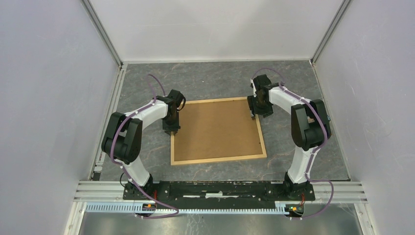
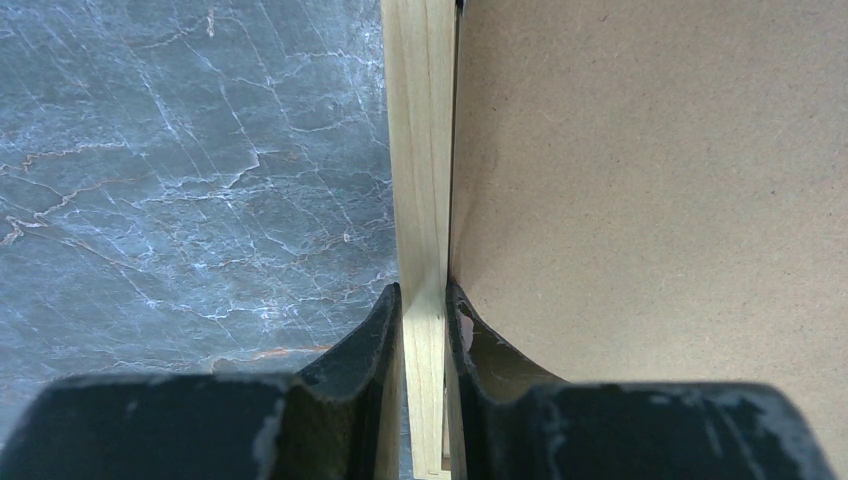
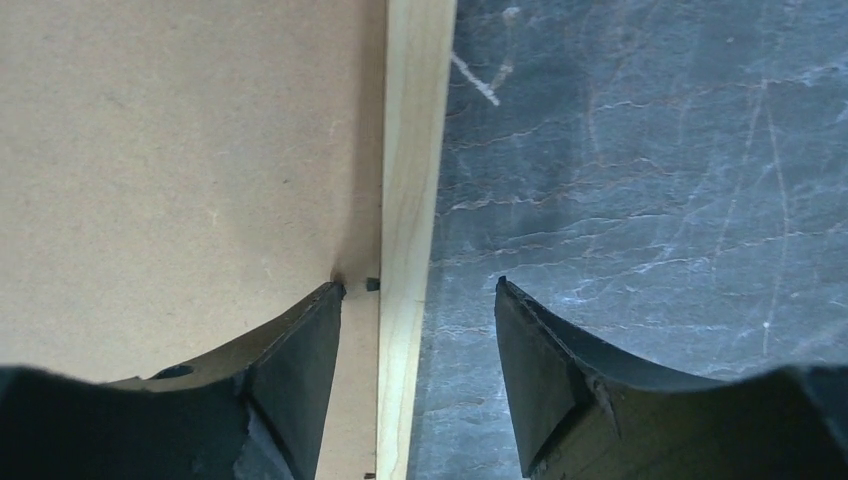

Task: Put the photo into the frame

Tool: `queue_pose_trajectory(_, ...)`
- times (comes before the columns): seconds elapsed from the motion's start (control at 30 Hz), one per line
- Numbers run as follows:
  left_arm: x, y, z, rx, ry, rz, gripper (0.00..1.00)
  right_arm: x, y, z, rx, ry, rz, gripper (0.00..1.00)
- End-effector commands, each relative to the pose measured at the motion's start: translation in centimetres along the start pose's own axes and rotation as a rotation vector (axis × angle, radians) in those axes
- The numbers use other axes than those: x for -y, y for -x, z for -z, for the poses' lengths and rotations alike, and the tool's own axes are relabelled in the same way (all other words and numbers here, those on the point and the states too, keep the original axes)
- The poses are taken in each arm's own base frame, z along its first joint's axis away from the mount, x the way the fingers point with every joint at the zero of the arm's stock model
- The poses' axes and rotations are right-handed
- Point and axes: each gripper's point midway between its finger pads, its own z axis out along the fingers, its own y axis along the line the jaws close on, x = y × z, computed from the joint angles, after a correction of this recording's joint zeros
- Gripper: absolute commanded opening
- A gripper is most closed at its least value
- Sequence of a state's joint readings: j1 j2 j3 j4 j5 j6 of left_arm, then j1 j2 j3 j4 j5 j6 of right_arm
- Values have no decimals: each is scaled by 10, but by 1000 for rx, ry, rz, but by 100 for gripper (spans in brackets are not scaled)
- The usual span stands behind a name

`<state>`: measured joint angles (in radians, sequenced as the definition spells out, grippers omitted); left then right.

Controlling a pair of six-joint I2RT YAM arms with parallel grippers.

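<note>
Looking down from above, we have the frame point(image 1: 219, 159) lying flat in the middle of the grey marbled desk point(image 1: 205, 81), turned a little off square. The thin pale wood rails run all the way round, and a plain brown board point(image 1: 215, 127) fills the opening edge to edge.

Over at 9 o'clock on the frame, the left fingers point(image 1: 171, 131) are down on the left rail. The left wrist view confirms it: the two dark fingers point(image 2: 385, 320) are pinching that pale rail point(image 2: 420, 180) between them, one tip on the desk side at 9 o'clock and the other on the board side at 3 o'clock. Both tips are tight against the wood. The rail runs straight up from 6 to 12, with marble point(image 2: 180, 180) on one side and board point(image 2: 650, 200) on the other.

Now to about 2 o'clock on the frame, where the right fingers point(image 1: 254, 115) sit over the right rail, near its far corner. From the right wrist they are spread wide and gripping nothing. One finger point(image 3: 310, 340) sits over the board point(image 3: 180, 150) at 7 o'clock, just beside the rail's inner edge. The other is out over the bare desk point(image 3: 640, 150) at 5 o'clock, clearly apart from the wood. The rail point(image 3: 410, 150) passes between them, closer to the board-side finger.
</note>
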<state>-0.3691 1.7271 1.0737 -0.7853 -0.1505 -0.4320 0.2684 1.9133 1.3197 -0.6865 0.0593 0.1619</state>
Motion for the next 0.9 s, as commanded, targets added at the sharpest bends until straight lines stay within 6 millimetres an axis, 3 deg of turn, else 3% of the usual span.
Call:
queue_pose_trajectory(0.0,7,-36,-17,-132,-7,-25,2,-9,18,16,98,60,6,64)
queue_pose_trajectory(0.17,2,-31,-16,-107,18,-22,2,-9,27,23,140,69,0,63)
queue_pose_trajectory(0.37,2,-28,-13,-97,6,-23,3,-4,29,21,157,39,-3,54)
queue_pose_trajectory(0.57,9,-19,-3,-78,-119,30,24,-8,26,28,193,65,0,51)
queue_pose_trajectory(0.77,0,-15,5,-72,-164,87,51,-2,2,25,221,51,1,58)
queue_pose_trajectory(0.87,-3,-15,0,-91,-162,105,58,-4,-8,18,213,63,-1,60)
